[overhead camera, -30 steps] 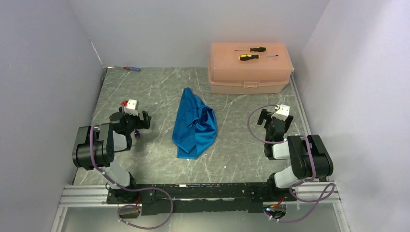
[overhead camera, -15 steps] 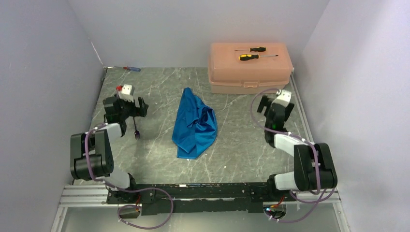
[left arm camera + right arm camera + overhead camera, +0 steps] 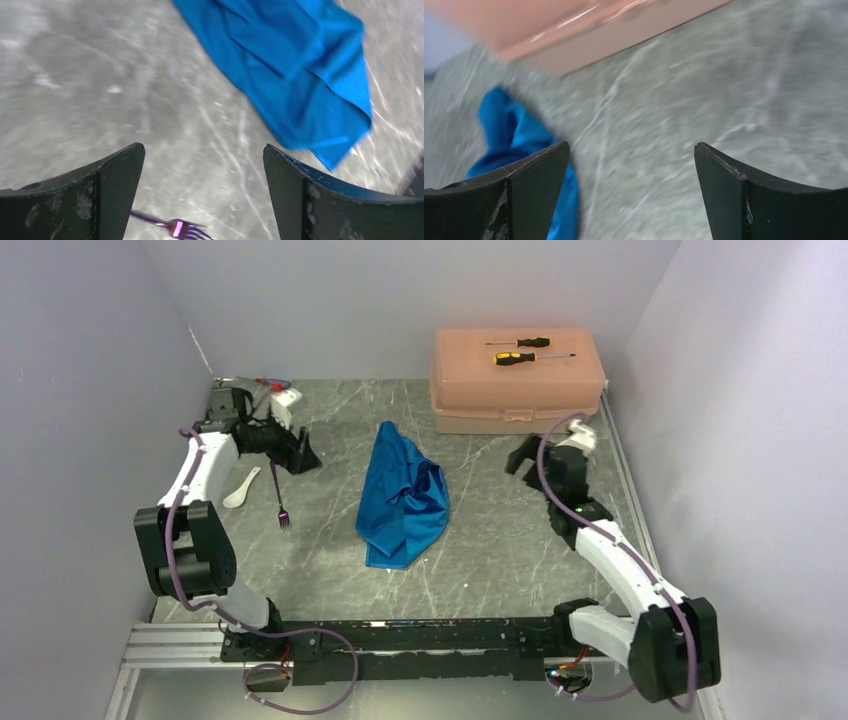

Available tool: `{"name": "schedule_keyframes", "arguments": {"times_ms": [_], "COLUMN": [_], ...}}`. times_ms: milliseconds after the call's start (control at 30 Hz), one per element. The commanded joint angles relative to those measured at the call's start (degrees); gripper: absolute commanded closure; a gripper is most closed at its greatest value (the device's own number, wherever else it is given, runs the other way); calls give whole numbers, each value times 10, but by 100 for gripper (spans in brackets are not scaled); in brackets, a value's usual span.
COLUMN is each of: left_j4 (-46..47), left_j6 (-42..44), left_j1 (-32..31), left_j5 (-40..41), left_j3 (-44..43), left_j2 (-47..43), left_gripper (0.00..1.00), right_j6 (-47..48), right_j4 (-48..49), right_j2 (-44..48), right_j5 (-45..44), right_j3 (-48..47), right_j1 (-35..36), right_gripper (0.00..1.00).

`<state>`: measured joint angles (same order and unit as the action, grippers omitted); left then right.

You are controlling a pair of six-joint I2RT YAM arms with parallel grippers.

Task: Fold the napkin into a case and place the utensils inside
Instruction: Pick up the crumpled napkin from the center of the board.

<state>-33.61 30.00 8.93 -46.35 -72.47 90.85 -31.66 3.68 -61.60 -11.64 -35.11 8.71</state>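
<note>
On the table (image 3: pixel 480 540), crumpled napkin (image 3: pixel 403 495) between left claw (image 3: pixel 202 150) and right claw (image 3: pixel 631 147), both spread, empty.

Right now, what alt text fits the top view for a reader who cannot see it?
A crumpled blue napkin lies centred between the open left gripper and right gripper. A fork and spoon lie near the left one; a peach box bearing two screwdrivers stands back right.

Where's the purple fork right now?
In the top view, the fork lies flat on the left, between the white spoon and the blue napkin, closer to the spoon.
</note>
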Motion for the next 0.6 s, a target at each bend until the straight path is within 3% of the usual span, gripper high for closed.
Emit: {"name": "schedule_keyframes", "arguments": {"times_ms": [0,200,367,567], "left_j4": [-216,-247,-171,-85], "left_j6": [160,166,134,97], "left_j1": [-82,-200,-271,-332], "left_j5": [-14,17,97,151], "left_j3": [9,56,116,153], "left_j2": [-2,2,-19,-52], "left_gripper": [6,6,6,6], "right_j6": [43,48,-40,-72], "right_j4": [-112,-164,-144,-97], "right_j2": [16,-16,-84,-183], "right_j5": [-61,-152,-162,-139], "right_j3": [-56,-56,-30,-61], "right_j1": [155,341,456,545], "right_gripper": [0,3,7,10]}}
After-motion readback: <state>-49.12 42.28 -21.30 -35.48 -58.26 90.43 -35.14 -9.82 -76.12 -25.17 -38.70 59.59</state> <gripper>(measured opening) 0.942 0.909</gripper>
